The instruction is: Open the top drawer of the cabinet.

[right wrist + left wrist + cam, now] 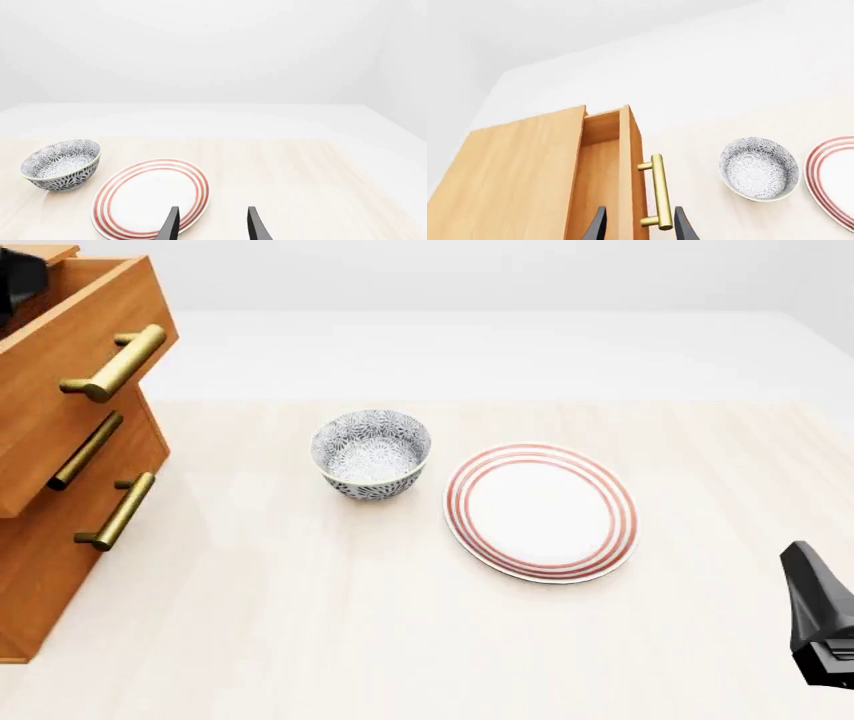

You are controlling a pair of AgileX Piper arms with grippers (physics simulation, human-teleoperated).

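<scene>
Orange-brown wooden top drawer (pixel 67 360) pulled partway out of tall wooden cabinet (pixel 54 570), far left. Left claw (pixel 636 227) wide, clear of brass bar handle (pixel 658 192), ungripped; could slip off. Right claw (pixel 212 225) wide, idle.

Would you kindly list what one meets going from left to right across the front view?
The cabinet with its top drawer pulled out → the patterned bowl → the red-ringed plate → the right claw at the right edge.

cabinet (pixel 54 570) cropped at left, left pincer (pixel 637 227) mostly off-frame
</scene>
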